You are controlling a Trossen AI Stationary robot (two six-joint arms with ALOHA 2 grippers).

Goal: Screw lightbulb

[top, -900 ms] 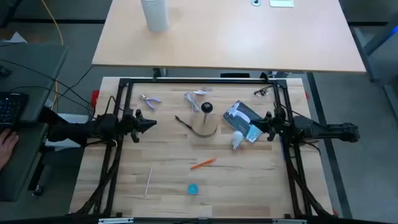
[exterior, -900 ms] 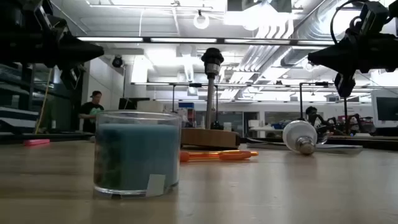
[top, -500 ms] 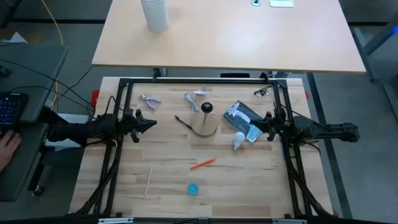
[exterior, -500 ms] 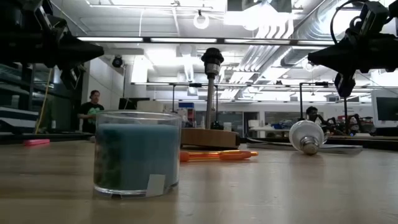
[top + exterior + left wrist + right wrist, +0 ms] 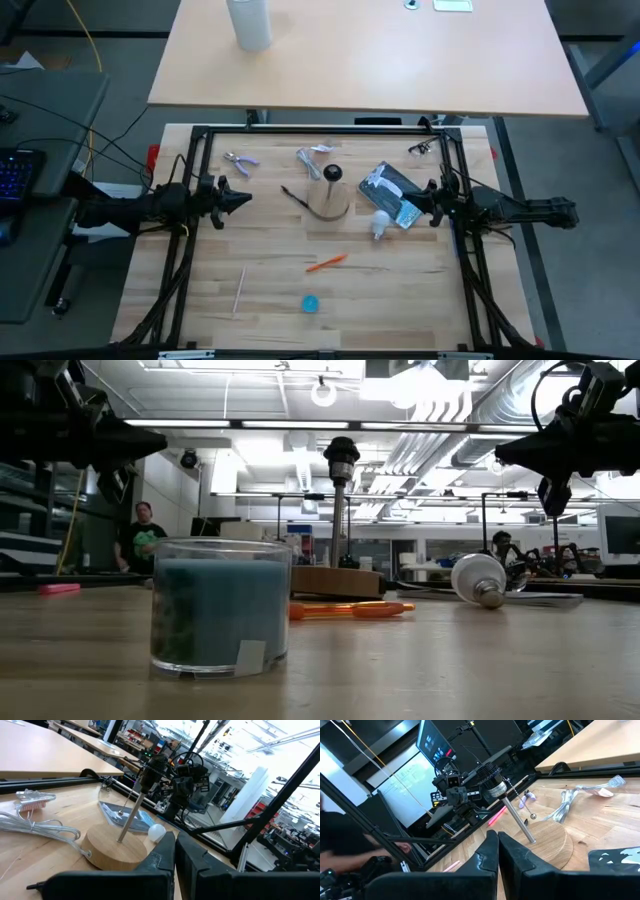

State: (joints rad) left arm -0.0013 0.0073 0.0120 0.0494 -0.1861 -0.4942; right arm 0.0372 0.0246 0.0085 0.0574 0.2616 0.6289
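Left pincer (image 5: 243, 199) closed, fingers together, holding nothing, raised above the table (image 5: 260, 310) at its left side, tip pointing toward the centre. Right pincer (image 5: 411, 206) likewise closed and empty, raised at the right side, tip pointing inward. Lightbulb (image 5: 379, 224) lying on its side on the table, just in front of the right pincer's tip and slightly nearer the table's front edge, not touched by either pincer; well apart from the left pincer. In the low view, lightbulb (image 5: 481, 579) seen resting with its greyish screw end toward the camera, below the right pincer (image 5: 505, 454). Round wooden base (image 5: 331, 205) with an upright post and dark socket (image 5: 331, 174) standing between the two pincers, closer to the right one, just beside the lightbulb. Blue-and-white packet (image 5: 393, 191) lying directly ahead of the right pincer, its near corner just beside the lightbulb. Orange pen (image 5: 326, 263) on the table toward the front, between the pincers. Small glass jar with blue contents (image 5: 311, 303) farther toward the front edge. Thin wooden stick (image 5: 239, 289) forward of the left pincer. Coiled clear cable (image 5: 312, 160) beyond the wooden base. From the left wrist view, lightbulb (image 5: 156, 832) visible past the closed left fingers (image 5: 161, 855), beside the wooden base (image 5: 112, 851).
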